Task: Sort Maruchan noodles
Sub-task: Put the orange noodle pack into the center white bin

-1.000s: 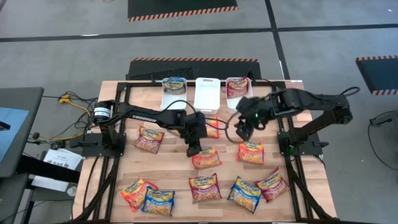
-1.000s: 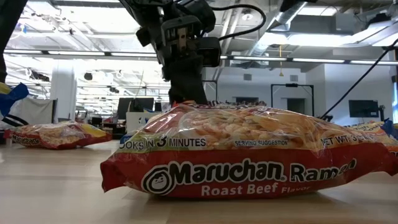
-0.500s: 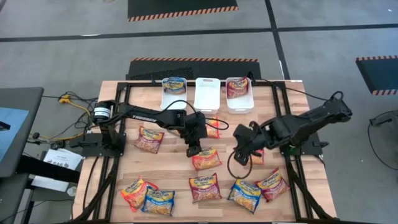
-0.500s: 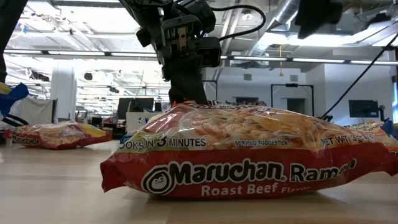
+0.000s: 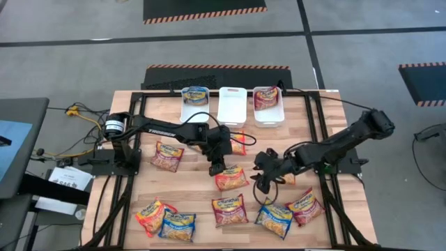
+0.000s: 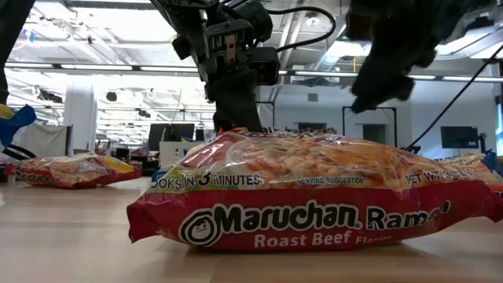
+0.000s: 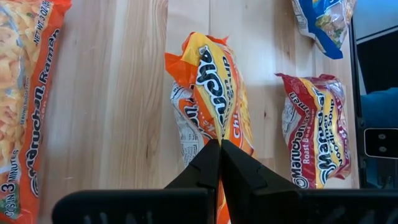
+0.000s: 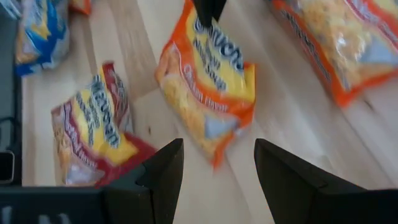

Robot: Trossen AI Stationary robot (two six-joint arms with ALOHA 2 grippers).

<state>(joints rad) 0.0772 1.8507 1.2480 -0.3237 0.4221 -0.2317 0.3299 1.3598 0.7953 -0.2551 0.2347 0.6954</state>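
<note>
Two pincers at one orange packet

Left pincer [image 5: 216,167] is pinching the orange packet's [image 5: 231,177] end on the tabletop [image 5: 195,192] — right pincer [image 5: 263,178], fingers apart, is hovering just beside it, packet lying toward the left arm.

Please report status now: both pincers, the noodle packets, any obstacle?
Left pincer shut, pinching orange packet. Right pincer open, empty, above table centre. Two packets in white trays, rest loose. Nothing in the way.

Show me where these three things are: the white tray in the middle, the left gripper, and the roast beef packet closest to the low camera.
middle white tray [image 5: 231,106], high view, on its bare floor.
left gripper [image 7: 219,144], left wrist view, at the shut fingertips.
roast beef packet [image 6: 314,204], low view, on its front label.
</note>
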